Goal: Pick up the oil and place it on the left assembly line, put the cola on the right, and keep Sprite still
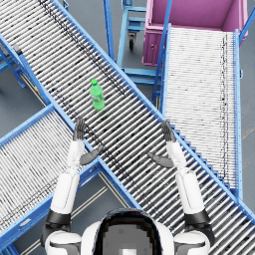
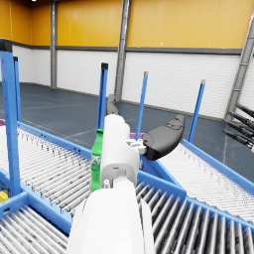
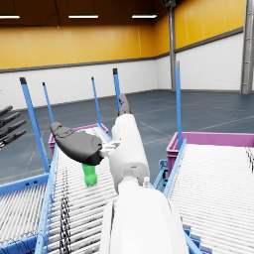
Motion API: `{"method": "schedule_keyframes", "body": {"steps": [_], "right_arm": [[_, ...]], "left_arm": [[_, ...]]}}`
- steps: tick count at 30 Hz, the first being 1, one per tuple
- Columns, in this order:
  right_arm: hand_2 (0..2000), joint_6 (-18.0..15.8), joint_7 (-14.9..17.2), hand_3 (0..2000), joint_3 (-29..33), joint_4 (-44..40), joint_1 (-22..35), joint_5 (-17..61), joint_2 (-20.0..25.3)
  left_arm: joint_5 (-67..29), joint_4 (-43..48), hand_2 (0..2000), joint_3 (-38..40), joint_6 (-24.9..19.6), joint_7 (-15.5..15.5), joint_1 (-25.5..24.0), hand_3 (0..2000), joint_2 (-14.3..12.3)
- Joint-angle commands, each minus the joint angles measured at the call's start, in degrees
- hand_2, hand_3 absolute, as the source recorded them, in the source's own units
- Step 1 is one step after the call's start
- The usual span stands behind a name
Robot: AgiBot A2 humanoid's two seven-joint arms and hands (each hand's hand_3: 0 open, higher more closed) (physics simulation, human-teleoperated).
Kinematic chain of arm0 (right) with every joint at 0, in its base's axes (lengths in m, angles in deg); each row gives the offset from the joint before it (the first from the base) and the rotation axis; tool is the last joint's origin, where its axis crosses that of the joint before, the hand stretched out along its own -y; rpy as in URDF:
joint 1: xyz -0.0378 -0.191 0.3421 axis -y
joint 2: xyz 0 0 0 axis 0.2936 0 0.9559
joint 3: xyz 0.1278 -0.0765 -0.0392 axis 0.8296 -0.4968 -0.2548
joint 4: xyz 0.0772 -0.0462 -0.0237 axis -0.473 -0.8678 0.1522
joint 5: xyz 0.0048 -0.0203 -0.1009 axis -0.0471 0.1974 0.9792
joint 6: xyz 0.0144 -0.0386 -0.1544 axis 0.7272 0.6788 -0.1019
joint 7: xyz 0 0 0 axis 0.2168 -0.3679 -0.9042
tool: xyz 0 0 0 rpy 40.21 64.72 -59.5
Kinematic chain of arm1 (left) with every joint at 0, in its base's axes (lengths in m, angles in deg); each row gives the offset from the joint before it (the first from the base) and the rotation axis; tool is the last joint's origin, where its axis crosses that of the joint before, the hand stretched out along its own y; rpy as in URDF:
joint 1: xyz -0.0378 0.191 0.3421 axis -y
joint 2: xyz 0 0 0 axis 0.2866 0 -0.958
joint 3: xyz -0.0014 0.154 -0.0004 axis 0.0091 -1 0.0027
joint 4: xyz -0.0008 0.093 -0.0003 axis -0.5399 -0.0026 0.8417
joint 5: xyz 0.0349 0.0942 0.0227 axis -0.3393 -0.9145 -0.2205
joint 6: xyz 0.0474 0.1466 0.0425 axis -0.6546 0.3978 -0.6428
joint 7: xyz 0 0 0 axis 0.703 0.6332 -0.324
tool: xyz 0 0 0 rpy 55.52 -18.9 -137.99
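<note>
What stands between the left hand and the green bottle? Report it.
Nothing visible. Only bare rollers of the middle conveyor lie between the left hand and the green bottle, which stands upright farther up the rollers. The hand holds nothing.

The right hand (image 3: 79, 145) is spread, empty, with a green bottle (image 3: 90, 175) upright on rollers (image 3: 74, 211) beyond.

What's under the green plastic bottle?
The green plastic bottle stands upright on the grey metal rollers of the long blue-framed conveyor. The bottle covers the rollers right beneath its base, and what lies below the rollers cannot be seen.
</note>
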Motion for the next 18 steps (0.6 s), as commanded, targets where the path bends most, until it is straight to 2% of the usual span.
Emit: {"method": "schedule_keyframes", "body": {"steps": [1, 18], "right_arm": [[0, 0.0, 0.0, 0, 0.0, 0.0, 0.0, 0.0, 0.0], [0, 0.0, 0.0, 0, 0.0, 0.0, 0.0, 0.0, 0.0]], "left_arm": [[0.0, 0.0, 0, 0.0, 0.0, 0.0, 0.0, 0, 0.0], [0.0, 0.0, 0, 0.0, 0.0, 0.0, 0.0, 0, 0.0]]}}
